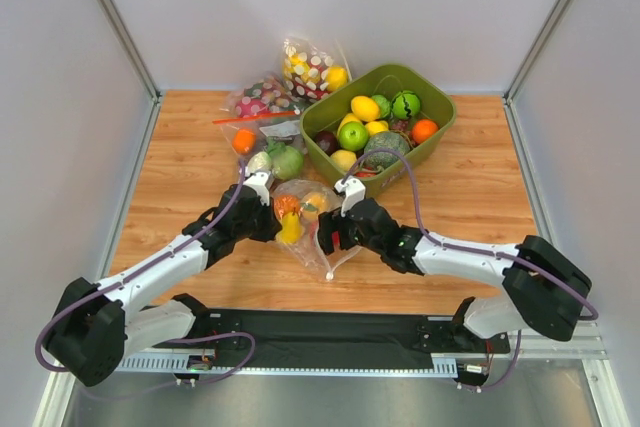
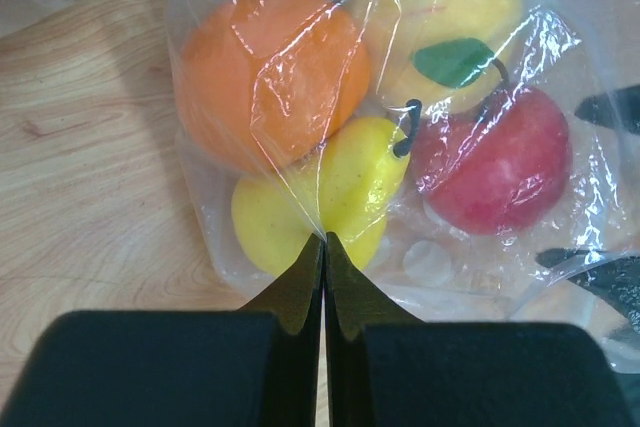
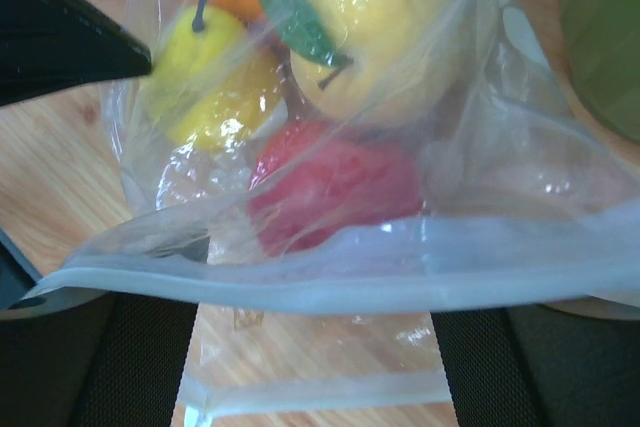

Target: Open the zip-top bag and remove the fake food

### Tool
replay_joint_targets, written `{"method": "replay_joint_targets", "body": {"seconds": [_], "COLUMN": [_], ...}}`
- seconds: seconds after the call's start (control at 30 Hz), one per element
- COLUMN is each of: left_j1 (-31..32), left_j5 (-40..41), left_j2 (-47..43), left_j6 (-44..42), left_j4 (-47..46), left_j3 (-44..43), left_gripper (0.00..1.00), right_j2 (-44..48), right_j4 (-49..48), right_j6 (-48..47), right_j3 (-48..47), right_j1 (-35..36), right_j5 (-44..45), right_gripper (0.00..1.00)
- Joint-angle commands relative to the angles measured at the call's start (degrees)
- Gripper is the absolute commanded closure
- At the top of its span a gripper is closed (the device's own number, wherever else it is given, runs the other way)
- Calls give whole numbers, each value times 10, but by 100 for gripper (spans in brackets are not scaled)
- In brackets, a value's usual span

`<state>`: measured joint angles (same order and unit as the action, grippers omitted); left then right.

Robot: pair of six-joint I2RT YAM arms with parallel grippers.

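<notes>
The zip-top bag (image 1: 318, 247) lies at the table's middle, clear with white dots. Inside it is the fake food: an orange (image 2: 262, 72), a yellow pear-like fruit (image 2: 310, 197), a yellow apple with a green leaf (image 2: 450, 2) and a red apple (image 2: 495, 162). My left gripper (image 2: 323, 239) is shut, pinching a fold of the bag's film on its left side (image 1: 274, 219). My right gripper (image 3: 315, 352) is open at the bag's mouth (image 1: 328, 234). The pale zip strip (image 3: 330, 287) is parted: one lip runs across the fingers, the other (image 3: 320, 397) lies lower between them.
A green bin (image 1: 447, 119) of fake fruit and vegetables stands back right. Other bags lie at the back: one with a red zip strip (image 1: 255, 107), a coloured-dot one (image 1: 310, 65), and one with white and green vegetables (image 1: 280, 159). Walls stand on three sides.
</notes>
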<state>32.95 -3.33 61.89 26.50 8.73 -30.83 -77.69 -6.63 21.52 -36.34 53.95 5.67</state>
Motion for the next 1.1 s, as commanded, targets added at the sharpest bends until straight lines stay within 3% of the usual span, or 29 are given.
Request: {"method": "replay_joint_targets", "body": {"seconds": [0.0,0.47,0.53,0.57,0.77,1.07], "left_j1": [-1,-1,-1,-2,-1,-2], "left_j5": [-26,-40,-43,-43,-26,10], "left_j2": [4,-4,-4,-4,-2,1], "left_j6": [-14,-15,-15,-15,-7,7], "left_j4": [-13,-9,-9,-8,-6,-6], "left_j3": [-16,-15,-15,-15,-15,-24], "left_gripper": [100,100,100,100,100,100], "right_j2": [-29,-138,-141,-139,-97,8], "right_j4": [-107,-152,-161,-163,-124,-20], "right_j6": [-17,-2,-3,-4,-17,-30], "right_j3": [4,-8,-8,-7,-9,4], "right_j1": [4,14,15,15,16,15], "right_j5": [38,50,54,56,63,-3], "right_gripper": [14,14,23,35,58,64]}}
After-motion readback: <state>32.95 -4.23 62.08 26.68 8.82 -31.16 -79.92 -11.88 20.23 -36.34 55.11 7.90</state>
